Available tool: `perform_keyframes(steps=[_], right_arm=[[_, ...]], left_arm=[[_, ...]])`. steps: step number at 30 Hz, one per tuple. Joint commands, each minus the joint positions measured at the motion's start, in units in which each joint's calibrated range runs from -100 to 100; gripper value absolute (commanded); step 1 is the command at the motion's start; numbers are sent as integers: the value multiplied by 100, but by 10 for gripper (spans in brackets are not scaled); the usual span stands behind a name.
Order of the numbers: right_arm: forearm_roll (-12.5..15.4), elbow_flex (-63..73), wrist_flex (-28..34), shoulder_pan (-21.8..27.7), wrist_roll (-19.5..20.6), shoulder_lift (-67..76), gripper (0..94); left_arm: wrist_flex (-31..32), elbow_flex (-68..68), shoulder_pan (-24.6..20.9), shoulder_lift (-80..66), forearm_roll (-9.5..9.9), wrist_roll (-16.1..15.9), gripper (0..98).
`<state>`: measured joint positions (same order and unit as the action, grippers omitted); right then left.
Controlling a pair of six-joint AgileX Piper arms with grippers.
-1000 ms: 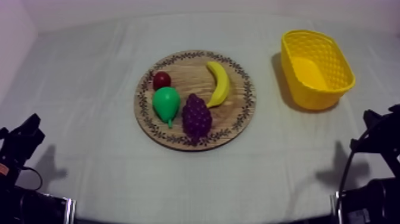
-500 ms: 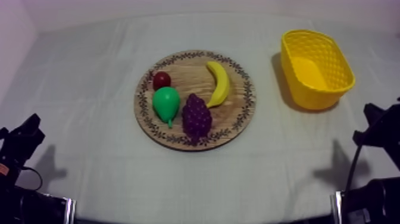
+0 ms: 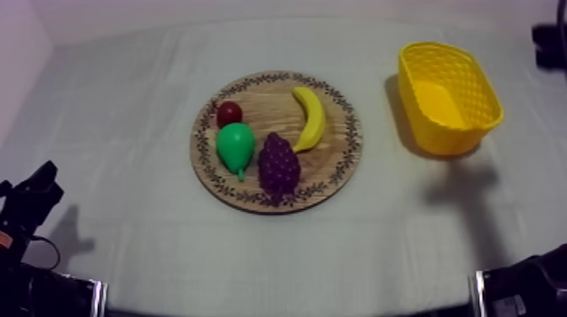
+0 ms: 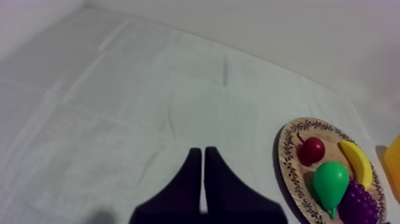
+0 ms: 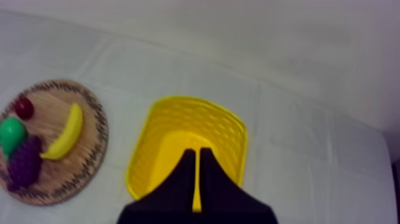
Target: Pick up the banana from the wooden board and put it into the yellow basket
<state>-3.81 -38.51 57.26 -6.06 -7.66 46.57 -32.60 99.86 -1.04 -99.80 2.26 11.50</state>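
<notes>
The yellow banana lies on the right half of the round wooden board, curved and untouched. To the right of the board stands the yellow basket, with nothing in it. My left gripper rests low at the table's left edge, its fingers shut together as a narrow wedge. A part of my right arm shows at the far right beyond the basket. My right gripper is shut on nothing and hangs high up near the basket, well right of the banana.
On the board beside the banana lie a small red fruit, a green pear and a purple bunch of grapes. Bare cloth spreads left of the board and along the front.
My right arm has lifted from the lower right edge and swung to the upper right, behind the basket. Its shadow now falls in front of the basket. The left arm and fruit stayed still.
</notes>
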Motion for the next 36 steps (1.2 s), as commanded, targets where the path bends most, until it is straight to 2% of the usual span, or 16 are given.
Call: perform_keyframes(steps=[1,7,11,16,24,36], right_arm=[[-502,2412,481,-766,1757,-1533,2],[-1174,3399,1171,-1875,2610,-2840,2],[-1435,3688,1519,-2469,3062,-3692,2],[-1622,3755,1709,-2901,3555,-4590,2],[-1775,3673,1856,-3203,4040,-5686,2],[-1877,3883,2070,-3059,4197,-6608,2]], left_arm=[[2,3,-1,-3,1,0,1],[2,3,-1,-3,1,0,1],[2,3,-1,-3,1,0,1],[2,3,-1,-3,1,0,1],[2,3,-1,-3,1,0,1],[2,3,-1,-3,1,0,1]])
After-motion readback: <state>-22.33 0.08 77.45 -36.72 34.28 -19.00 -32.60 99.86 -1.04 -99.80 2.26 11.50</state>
